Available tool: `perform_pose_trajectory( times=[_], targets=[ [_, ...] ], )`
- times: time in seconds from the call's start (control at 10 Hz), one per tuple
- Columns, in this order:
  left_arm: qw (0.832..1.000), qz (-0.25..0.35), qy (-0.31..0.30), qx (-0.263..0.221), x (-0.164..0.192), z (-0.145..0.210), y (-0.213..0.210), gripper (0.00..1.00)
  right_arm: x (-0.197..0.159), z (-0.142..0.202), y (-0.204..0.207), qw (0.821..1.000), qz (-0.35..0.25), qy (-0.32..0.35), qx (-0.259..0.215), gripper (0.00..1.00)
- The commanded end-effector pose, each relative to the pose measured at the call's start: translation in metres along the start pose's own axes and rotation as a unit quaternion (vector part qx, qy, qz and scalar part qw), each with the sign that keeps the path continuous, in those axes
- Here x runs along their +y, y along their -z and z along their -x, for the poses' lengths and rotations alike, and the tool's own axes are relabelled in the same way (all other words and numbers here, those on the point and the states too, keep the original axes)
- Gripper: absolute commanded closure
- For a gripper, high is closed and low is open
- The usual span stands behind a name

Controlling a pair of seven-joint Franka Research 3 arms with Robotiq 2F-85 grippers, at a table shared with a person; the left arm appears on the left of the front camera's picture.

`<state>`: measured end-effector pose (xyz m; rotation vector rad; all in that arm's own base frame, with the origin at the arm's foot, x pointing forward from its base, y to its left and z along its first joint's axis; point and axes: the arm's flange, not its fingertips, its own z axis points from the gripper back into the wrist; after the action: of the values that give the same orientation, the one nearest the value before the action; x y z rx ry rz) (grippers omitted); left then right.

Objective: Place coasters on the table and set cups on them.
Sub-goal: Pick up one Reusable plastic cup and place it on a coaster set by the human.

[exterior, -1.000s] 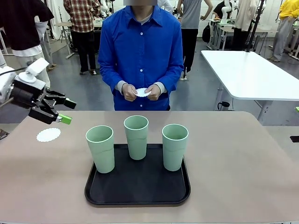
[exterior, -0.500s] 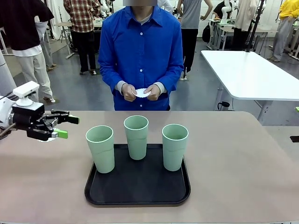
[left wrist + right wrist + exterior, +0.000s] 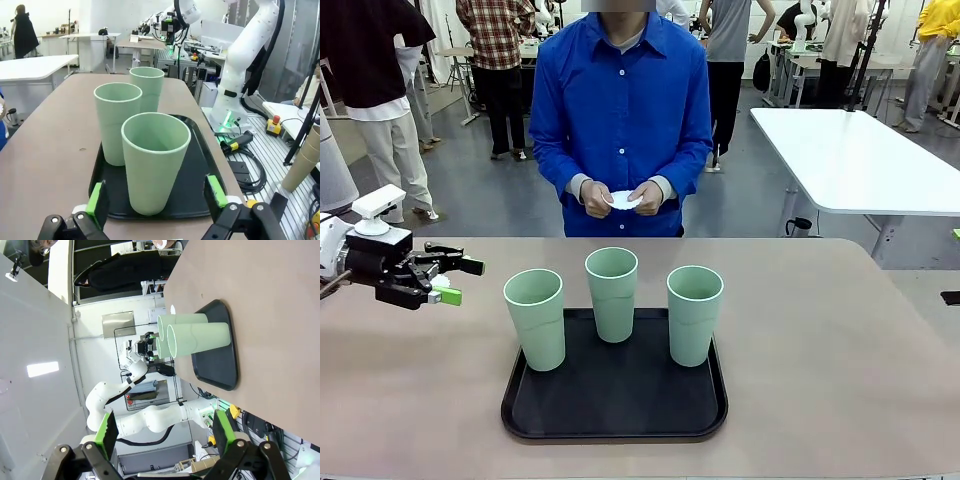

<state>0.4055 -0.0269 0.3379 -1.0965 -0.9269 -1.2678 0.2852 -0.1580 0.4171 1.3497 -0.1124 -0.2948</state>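
Beige table (image 3: 840,340) lies bare right of the tray (image 3: 620,392); left hand (image 3: 460,281) hovers left, fingers apart.

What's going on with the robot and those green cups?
Three mint-green cups stand on the black tray on the table. The robot's left gripper, fingers open and empty, faces the left cup without touching it. The person across the table holds a white paper coaster in both hands.

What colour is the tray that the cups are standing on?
Black. The tray shows best in the front view.
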Motion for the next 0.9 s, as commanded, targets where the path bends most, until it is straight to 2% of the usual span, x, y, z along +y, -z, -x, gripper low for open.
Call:
perform_pose_trajectory(
  times=[0.0,0.3,0.8],
  targets=[
    [1.000,0.003,-0.002,-0.013,0.000,-0.002,0.003,0.00,0.001,-0.002,0.000,1.000,-0.009,-0.001,-0.006,0.00],
    [1.000,0.005,-0.001,-0.003,0.000,0.000,0.003,0.00,0.001,-0.002,0.000,1.000,-0.009,-0.001,-0.006,0.00],
    [0.997,0.019,0.057,-0.043,0.029,0.042,0.031,0.00,0.001,-0.002,0.000,1.000,-0.009,-0.001,-0.006,0.00]
  ],
)
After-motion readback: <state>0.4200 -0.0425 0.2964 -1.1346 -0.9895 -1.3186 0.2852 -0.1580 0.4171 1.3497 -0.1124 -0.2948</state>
